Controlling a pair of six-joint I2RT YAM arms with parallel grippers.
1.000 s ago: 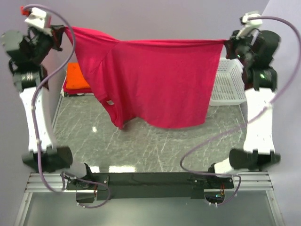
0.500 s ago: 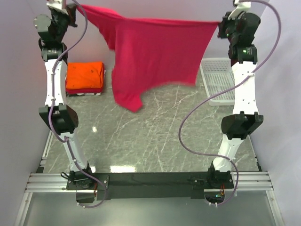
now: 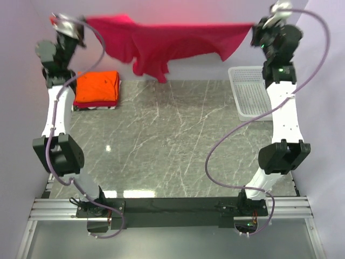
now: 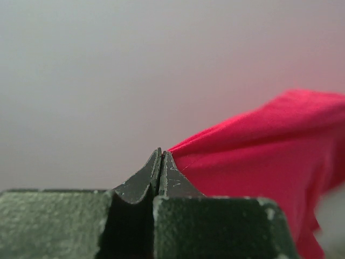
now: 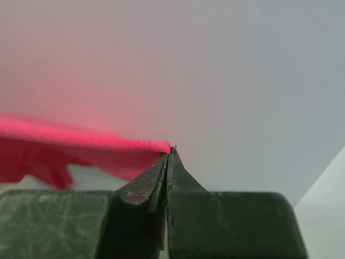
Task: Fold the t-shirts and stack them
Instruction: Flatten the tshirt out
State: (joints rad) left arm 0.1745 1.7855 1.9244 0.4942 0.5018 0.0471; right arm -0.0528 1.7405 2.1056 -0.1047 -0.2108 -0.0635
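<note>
Pale lilac wall point(image 3: 178, 12) behind, grey marble-look tabletop point(image 3: 172, 145) below; left gripper point(image 4: 160, 154) pinched tight on one top corner of crimson-pink cotton tee point(image 3: 172, 40), right gripper point(image 5: 170, 151) clamped on opp. corner. Tee stretched high betw. both arms at far edge, off the table, lower part bunched, prob. a sleeve hanging. Folded orange tee stack point(image 3: 97, 88) lies far left; white plastic mesh basket point(image 3: 250, 97) far right.

Both arms stretch nearly straight, reaching up and far away from their bases. The left hand point(image 3: 80, 22) and right hand point(image 3: 254, 28) sit level and well apart, each with jaws pressed tight on an edge of the crimson t-shirt point(image 3: 178, 40)
</note>
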